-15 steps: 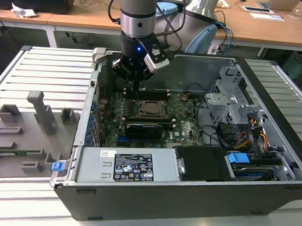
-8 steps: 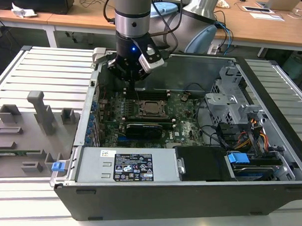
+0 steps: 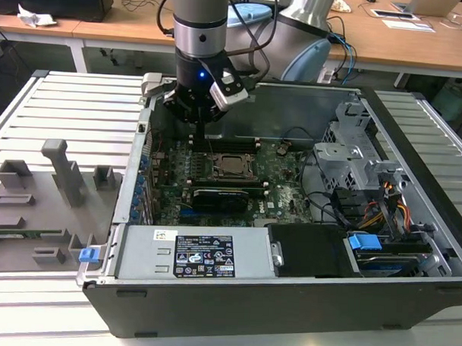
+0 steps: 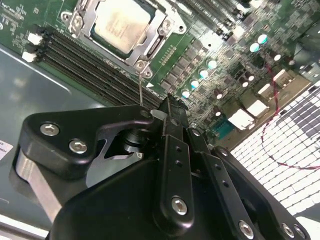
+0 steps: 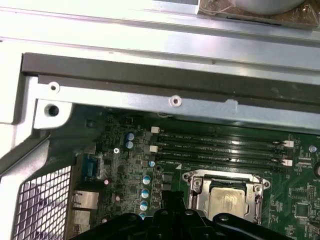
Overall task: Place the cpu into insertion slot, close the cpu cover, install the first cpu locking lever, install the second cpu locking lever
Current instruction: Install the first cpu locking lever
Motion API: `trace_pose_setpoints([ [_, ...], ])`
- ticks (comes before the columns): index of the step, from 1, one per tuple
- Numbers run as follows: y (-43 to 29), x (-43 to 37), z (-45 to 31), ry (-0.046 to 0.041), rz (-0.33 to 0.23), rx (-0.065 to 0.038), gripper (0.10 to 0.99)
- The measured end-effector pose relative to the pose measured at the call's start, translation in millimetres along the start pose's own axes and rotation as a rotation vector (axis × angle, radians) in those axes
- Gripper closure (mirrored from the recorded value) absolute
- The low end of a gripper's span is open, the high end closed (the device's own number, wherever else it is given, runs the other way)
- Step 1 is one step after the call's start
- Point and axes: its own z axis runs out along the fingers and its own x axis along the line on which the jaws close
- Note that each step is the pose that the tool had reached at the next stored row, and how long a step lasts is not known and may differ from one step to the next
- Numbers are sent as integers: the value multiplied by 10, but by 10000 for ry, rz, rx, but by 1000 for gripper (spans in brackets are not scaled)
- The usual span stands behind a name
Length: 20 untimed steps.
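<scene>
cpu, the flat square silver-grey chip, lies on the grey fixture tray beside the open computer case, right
No. The flat square silver-grey cpu is not on the grey fixture tray; it lies inside the dark computer case, on the green circuit board, framed by the thin silver cpu cover, as both wrist views show.

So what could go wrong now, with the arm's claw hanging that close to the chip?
Two things, perhaps. The thin locking lever stands up right by the gripper; a skewed push might bend it or let it slip. The memory slots and small capacitors lie close to the cpu cover, so a sideways drift could knock them.
</scene>
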Motion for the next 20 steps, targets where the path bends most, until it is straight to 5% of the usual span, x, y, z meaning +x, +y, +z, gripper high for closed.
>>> trace_pose_setpoints([
  [7,86,-37,34,0,13,-1,980],
  [20,78,-247,72,-1,15,-1,980],
])
